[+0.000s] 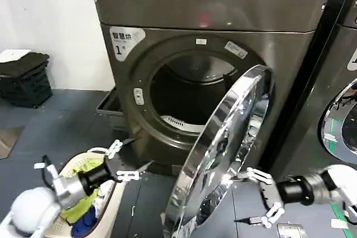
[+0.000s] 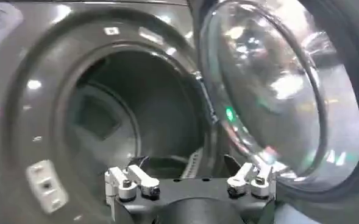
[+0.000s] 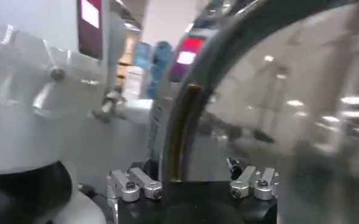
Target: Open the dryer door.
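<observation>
Already Swung Wide

The dryer door (image 1: pixel 223 154) stands well open from the drum. It looks heavy, stiff and slippery; its chrome rim is perhaps the best hold. The right gripper (image 1: pixel 261 198) waits spread just beside it, and the left gripper (image 1: pixel 124 163) is spread too.

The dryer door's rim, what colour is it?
Shiny mirror-like chrome silver on the dryer door, shown best in the head view.

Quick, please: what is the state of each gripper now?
Left gripper: open, empty.
Right gripper: open, beside the dryer door.
</observation>
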Robot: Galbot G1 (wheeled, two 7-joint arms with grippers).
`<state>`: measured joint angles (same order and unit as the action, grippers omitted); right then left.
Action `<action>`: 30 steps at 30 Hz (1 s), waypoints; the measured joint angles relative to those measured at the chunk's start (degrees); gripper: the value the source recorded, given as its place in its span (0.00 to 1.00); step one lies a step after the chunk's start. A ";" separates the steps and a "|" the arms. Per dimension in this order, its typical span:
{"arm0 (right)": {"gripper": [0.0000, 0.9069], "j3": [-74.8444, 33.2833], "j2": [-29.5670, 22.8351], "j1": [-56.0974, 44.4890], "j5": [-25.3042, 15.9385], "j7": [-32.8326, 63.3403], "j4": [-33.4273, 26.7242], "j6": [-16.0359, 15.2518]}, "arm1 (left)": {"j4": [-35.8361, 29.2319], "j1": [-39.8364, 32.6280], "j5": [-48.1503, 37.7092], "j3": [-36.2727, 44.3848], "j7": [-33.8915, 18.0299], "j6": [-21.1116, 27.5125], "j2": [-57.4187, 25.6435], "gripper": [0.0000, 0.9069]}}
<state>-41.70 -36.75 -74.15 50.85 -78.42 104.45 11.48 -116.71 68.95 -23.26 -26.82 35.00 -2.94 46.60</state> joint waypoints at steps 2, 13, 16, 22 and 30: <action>1.00 -5.16 -0.78 -4.52 0.32 1.48 0.36 1.48 | 0.50 -1.74 0.08 2.96 -0.02 -0.03 0.39 1.00; 1.00 -26.19 -9.88 -24.60 -7.10 24.35 4.62 10.00 | 3.44 -9.55 -0.01 14.41 -0.33 -0.49 2.90 1.00; 1.00 -30.52 -13.18 -28.11 -10.34 32.12 5.78 10.42 | 4.27 -11.69 -0.11 17.01 -0.34 -0.63 3.84 1.00; 1.00 -37.54 -19.85 -32.58 -16.76 46.48 7.81 7.33 | 6.33 -16.14 -0.26 22.08 -0.36 -1.13 5.77 1.00; 1.00 -46.25 -28.68 -32.76 -19.71 61.62 10.21 -4.58 | 10.23 -23.25 -0.62 29.97 -0.53 -1.86 9.01 1.00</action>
<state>-87.95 -65.43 -106.91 31.14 -16.80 114.66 6.90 -106.49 45.71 -23.88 3.15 34.47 -4.79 55.61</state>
